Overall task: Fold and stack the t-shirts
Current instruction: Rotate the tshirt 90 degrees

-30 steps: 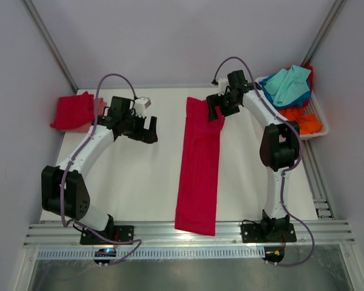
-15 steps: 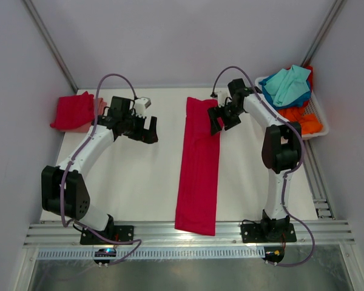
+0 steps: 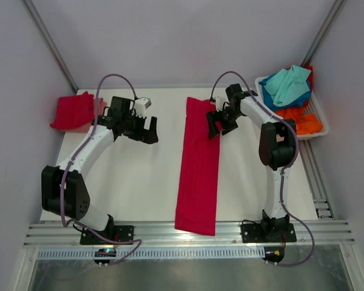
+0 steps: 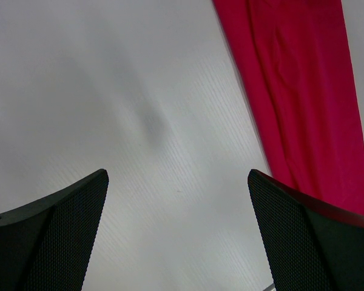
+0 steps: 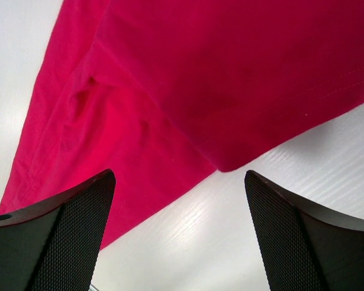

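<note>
The right gripper (image 3: 217, 126) is spread wide with nothing held, poised over the right edge of the long crimson t-shirt (image 3: 198, 176) near its far end. The shirt is laid lengthwise down the middle of the table (image 3: 139, 188). The left gripper (image 3: 148, 131) is likewise wide open and empty, over bare table left of the shirt. A folded crimson pile (image 3: 71, 111) is seen at the far left, and teal and orange shirts (image 3: 288, 86) are heaped in 1 white basket (image 3: 320, 119) at the far right.

Long shirt (image 3: 198, 176) lengthwise down centre of table (image 3: 145, 182), near edge to far. Stack (image 3: 73, 111) at far left. Basket (image 3: 318, 118) at far right, loose shirts (image 3: 288, 85) in it. Left gripper (image 3: 148, 134) left of long shirt, apart; right gripper (image 3: 217, 130) over its far right edge.
</note>
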`<control>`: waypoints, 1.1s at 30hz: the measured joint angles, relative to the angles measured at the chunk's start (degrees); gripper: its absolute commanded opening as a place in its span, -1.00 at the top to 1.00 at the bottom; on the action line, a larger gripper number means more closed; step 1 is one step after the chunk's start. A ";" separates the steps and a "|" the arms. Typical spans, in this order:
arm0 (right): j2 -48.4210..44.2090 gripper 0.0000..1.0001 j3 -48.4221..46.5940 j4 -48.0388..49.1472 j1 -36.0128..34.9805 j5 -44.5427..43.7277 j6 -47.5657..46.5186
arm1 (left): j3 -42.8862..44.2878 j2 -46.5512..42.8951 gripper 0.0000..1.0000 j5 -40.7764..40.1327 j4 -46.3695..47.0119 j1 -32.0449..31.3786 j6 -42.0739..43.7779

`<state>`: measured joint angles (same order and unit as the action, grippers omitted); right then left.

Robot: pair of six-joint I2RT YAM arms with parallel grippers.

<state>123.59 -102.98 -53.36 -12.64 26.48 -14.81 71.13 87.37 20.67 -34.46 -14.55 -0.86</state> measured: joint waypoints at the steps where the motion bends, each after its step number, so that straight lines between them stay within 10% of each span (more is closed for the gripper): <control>1: 0.74 -0.82 0.00 0.15 0.00 0.17 0.09 | 0.00 0.00 -0.98 0.00 -0.02 0.00 0.00; 28: 3.67 -0.80 -4.20 2.62 -0.76 0.50 1.40 | 0.00 0.02 -0.98 0.15 -0.09 0.00 0.00; 33: 4.09 -0.03 -4.50 2.95 -1.22 0.94 1.40 | 0.00 0.00 -0.98 0.17 -0.09 0.00 0.00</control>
<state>127.68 -107.48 -50.41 -13.87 27.42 -13.41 71.13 87.37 20.84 -34.54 -14.55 -0.86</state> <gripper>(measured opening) 0.741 0.991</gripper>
